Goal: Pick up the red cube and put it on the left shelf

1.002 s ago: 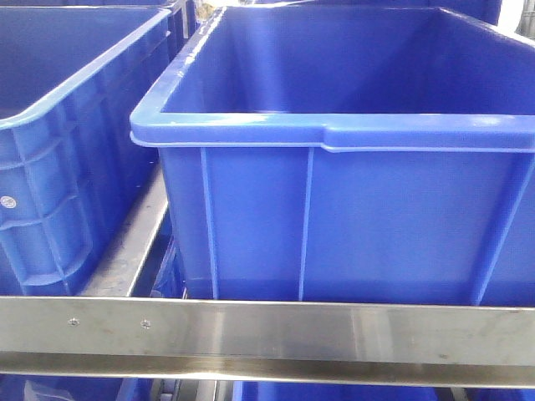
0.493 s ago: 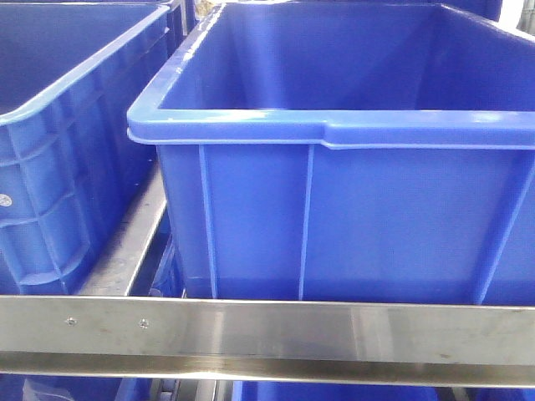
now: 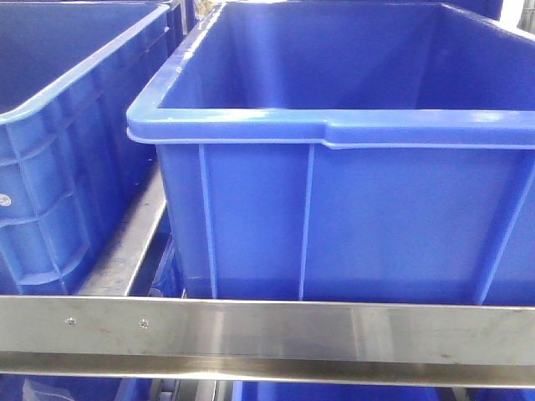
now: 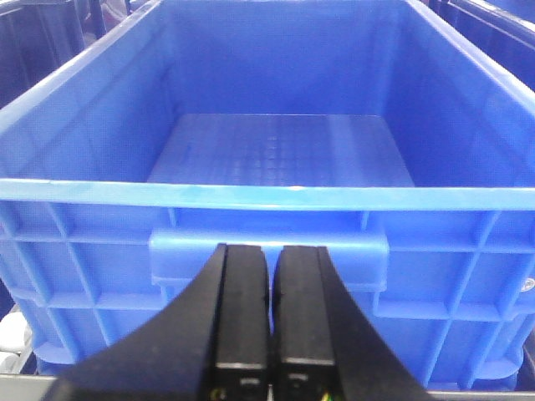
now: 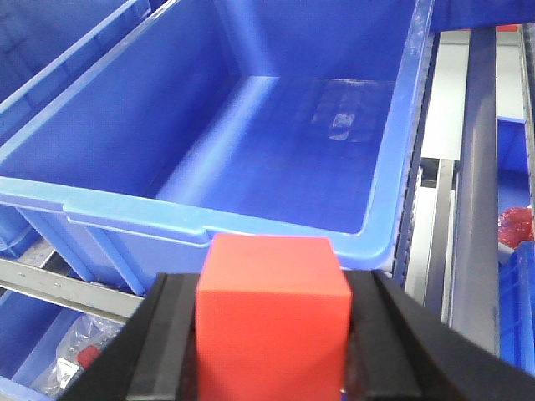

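Observation:
The red cube (image 5: pixel 272 322) sits between the black fingers of my right gripper (image 5: pixel 272 288), which is shut on it. It hangs just in front of the near rim of a large blue crate (image 5: pixel 251 150), whose inside looks empty. That crate rests on the left shelf, whose steel front rail (image 3: pixel 267 334) crosses the front view and whose rails (image 5: pixel 476 167) run along the crate's right side. My left gripper (image 4: pixel 272 255) is shut with nothing between its fingers. It points at the near wall of another blue crate (image 4: pixel 276 167). Neither gripper shows in the front view.
A second blue crate (image 3: pixel 58 142) stands to the left of the central one (image 3: pixel 351 167) with a steel runner (image 3: pixel 125 251) between them. Lower shelf levels hold more blue bins, some with bagged red items (image 5: pixel 514 225) and plastic bags (image 5: pixel 75 355).
The front view has shifted very slightly; the crates sit a few pixels further left than one second ago. Nothing else differs.

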Controlling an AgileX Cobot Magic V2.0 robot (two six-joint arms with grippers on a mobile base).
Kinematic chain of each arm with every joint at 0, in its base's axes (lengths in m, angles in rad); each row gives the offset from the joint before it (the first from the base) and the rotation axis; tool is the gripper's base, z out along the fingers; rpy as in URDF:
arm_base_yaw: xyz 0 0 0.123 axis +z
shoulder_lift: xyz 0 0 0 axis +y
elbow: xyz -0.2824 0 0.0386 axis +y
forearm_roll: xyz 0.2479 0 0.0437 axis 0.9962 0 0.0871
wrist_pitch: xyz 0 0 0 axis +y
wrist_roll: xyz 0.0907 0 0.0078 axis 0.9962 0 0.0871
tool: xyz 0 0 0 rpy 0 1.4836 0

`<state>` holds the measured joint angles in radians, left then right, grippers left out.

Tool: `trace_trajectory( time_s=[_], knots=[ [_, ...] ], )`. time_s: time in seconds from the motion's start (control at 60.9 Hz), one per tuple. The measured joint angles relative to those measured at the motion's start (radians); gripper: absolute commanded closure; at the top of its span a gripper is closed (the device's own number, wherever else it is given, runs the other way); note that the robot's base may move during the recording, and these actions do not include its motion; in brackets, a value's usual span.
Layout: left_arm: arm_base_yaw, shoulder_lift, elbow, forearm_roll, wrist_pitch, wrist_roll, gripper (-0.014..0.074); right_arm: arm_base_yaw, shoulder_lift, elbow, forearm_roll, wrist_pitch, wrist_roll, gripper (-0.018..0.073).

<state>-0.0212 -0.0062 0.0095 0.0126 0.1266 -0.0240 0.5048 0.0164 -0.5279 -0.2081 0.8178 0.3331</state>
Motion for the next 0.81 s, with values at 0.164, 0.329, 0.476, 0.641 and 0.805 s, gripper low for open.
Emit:
trace_trajectory(
  time_s=[0.164, 0.329, 0.476, 0.641, 0.805],
  knots=[
    [0.0, 0.0, 0.0, 0.0, 0.0, 0.0, 0.0495, 0.0, 0.0, 0.0, 0.0, 0.0, 0.0, 0.0385],
    [0.0, 0.0, 0.0, 0.0, 0.0, 0.0, 0.0495, 0.0, 0.0, 0.0, 0.0, 0.0, 0.0, 0.0385],
    [0.0, 0.0, 0.0, 0.0, 0.0, 0.0, 0.0495, 0.0, 0.0, 0.0, 0.0, -0.008, 0.0, 0.0385],
    [0.0, 0.0, 0.0, 0.0, 0.0, 0.0, 0.0495, 0.0, 0.111, -0.078, 0.0, -0.023, -0.002, 0.0385],
    [0.0, 0.0, 0.0, 0.0, 0.0, 0.0, 0.0495, 0.0, 0.362, -0.239, 0.013, -0.018, -0.078, 0.0385]
  ],
)
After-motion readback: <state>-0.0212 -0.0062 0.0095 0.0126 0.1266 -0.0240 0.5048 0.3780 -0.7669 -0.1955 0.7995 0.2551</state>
